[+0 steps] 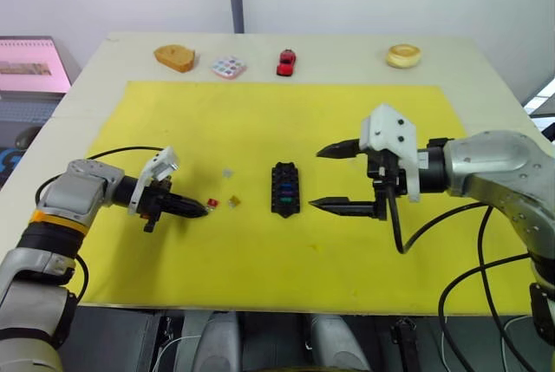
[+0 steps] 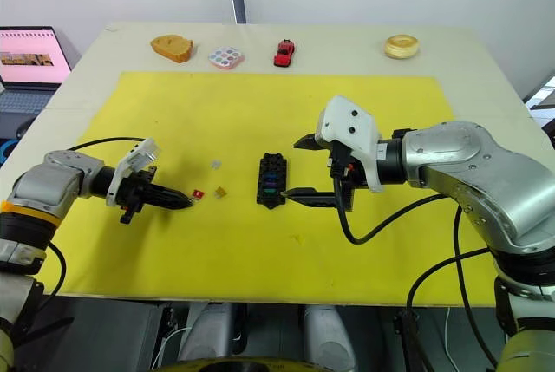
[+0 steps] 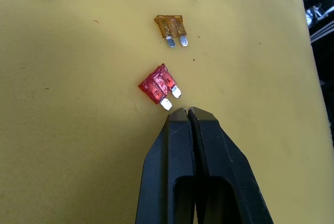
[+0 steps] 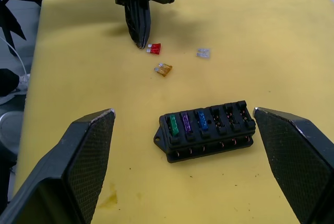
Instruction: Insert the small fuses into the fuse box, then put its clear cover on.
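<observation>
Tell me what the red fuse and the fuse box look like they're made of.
Red fuse: looks like translucent glossy plastic, with two shiny, probably metal blades at one end. Fuse box: looks like matte black moulded plastic, with ridged slots and knobbly edges.

Even, bright overhead light fills my views; shadows under my arms are soft and short. My left gripper [image 3: 187, 113] looks sharp, while the upper left corner (fuse there) blurs slightly.
</observation>
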### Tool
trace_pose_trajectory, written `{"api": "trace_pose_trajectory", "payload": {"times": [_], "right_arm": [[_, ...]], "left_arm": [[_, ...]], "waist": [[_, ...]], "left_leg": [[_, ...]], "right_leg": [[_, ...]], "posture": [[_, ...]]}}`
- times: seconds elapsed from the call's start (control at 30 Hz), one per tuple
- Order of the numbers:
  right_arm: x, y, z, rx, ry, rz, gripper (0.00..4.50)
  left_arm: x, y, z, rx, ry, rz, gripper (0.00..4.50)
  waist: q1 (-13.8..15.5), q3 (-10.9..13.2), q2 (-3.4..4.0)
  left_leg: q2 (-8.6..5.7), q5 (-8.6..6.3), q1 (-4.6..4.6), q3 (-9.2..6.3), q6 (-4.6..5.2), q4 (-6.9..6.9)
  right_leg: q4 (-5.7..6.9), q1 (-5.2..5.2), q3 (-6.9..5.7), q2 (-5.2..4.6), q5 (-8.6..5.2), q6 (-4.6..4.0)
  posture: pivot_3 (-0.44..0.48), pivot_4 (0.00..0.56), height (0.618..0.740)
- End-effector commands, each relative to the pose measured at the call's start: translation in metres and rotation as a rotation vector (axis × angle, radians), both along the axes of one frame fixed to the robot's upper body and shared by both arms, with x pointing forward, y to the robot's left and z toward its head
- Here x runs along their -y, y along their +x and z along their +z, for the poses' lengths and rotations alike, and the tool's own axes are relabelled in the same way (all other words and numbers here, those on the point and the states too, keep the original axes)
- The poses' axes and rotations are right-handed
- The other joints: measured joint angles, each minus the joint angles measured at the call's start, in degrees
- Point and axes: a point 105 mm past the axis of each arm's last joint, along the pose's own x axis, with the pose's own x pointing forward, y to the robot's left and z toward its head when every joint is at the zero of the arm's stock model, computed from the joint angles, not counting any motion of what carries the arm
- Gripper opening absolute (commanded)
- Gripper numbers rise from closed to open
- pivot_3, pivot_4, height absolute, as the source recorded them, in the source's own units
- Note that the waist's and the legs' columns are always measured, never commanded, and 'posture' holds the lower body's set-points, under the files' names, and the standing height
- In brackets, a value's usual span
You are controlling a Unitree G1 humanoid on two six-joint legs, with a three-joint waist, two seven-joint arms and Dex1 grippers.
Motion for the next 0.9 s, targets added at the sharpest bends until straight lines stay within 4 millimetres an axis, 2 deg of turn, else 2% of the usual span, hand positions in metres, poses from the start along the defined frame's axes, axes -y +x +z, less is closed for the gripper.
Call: {"api": "trace_pose_trajectory", "payload": {"times": [0.03, 0.13, 0.27, 0.37, 0.53, 0.9], "right_arm": [[-0.002, -0.002, 0.009, 0.051, 0.009, 0.016, 4.50], [-0.002, -0.002, 0.009, 0.052, 0.007, 0.015, 4.50], [-0.002, -0.002, 0.009, 0.053, 0.007, 0.014, 4.50], [-0.003, -0.002, 0.008, 0.054, 0.006, 0.016, 4.50], [-0.003, -0.002, 0.009, 0.055, 0.004, 0.017, 4.50], [-0.003, -0.002, 0.008, 0.055, 0.002, 0.019, 4.50]], "left_arm": [[-0.013, 0.006, 0.009, 0.005, 0.009, 0.061, 0.30], [-0.020, 0.007, 0.008, -0.001, 0.021, 0.085, 1.36], [-0.018, 0.010, 0.010, -0.024, -0.024, 0.113, 3.29], [-0.010, 0.012, 0.011, -0.070, -0.088, 0.141, 3.29], [-0.007, 0.009, 0.003, -0.122, -0.102, 0.157, 3.29], [0.015, 0.006, 0.004, -0.137, -0.144, 0.105, 3.29]], "waist": [[0.00, 0.00, 0.00], [0.01, 0.00, 0.00], [0.07, -0.02, 0.03], [0.06, -0.02, 0.03], [0.16, -0.02, 0.03], [0.46, -0.02, 0.03]], "left_leg": [[0.00, 0.00, 0.00, 0.00, 0.00, 0.00], [0.00, 0.00, 0.00, 0.00, 0.00, 0.00], [0.00, 0.00, 0.04, 0.00, 0.00, 0.00], [0.00, 0.01, 0.06, 0.00, 0.00, 0.00], [-0.01, 0.00, 0.04, 0.00, 0.00, 0.00], [-0.02, 0.00, 0.03, 0.00, 0.00, 0.01]], "right_leg": [[0.00, 0.00, 0.00, 0.00, 0.00, 0.00], [0.00, 0.00, 0.00, 0.00, 0.00, 0.00], [0.02, 0.01, 0.00, 0.00, 0.00, 0.00], [0.05, 0.02, 0.00, 0.00, 0.00, -0.01], [0.04, 0.02, 0.00, -0.01, 0.00, 0.00], [0.03, 0.03, 0.00, -0.03, 0.00, 0.00]], "posture": [[0.000, 0.150, 0.740], [0.000, 0.150, 0.740], [0.000, 0.150, 0.740], [0.000, 0.150, 0.740], [0.000, 0.150, 0.740], [0.000, 0.150, 0.740]]}}
